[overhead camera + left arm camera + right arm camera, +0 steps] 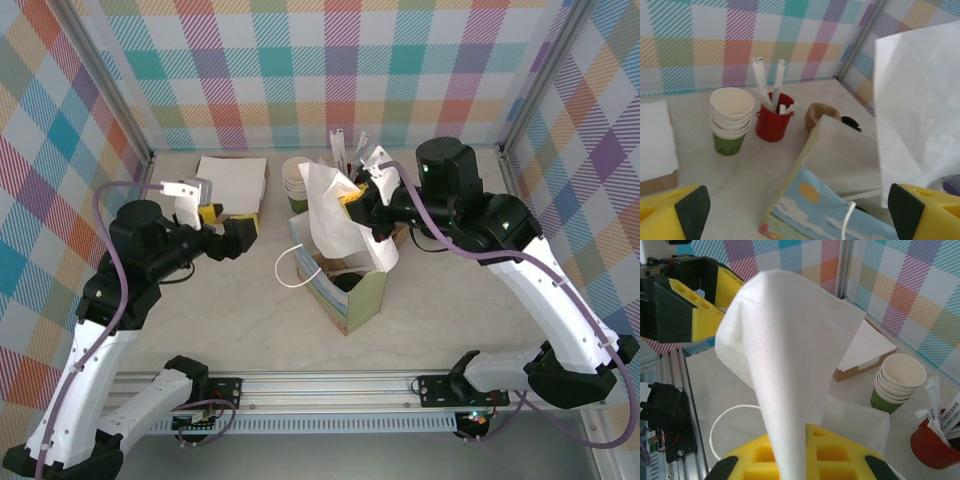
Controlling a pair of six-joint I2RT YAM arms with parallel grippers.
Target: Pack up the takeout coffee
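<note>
**A:** Behind the bag (840,155), a brown part and a black sliver of the takeout coffee (851,122) peek out, the rest hidden!

**B:** And above the bag, white paper (785,365) buries the right gripper (805,455) at the fingertips, plus much of the bag's mouth.

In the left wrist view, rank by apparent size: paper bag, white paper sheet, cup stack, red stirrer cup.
1. white paper sheet, nearer the camera, so unsure
2. paper bag
3. cup stack and red stirrer cup, alike
</note>
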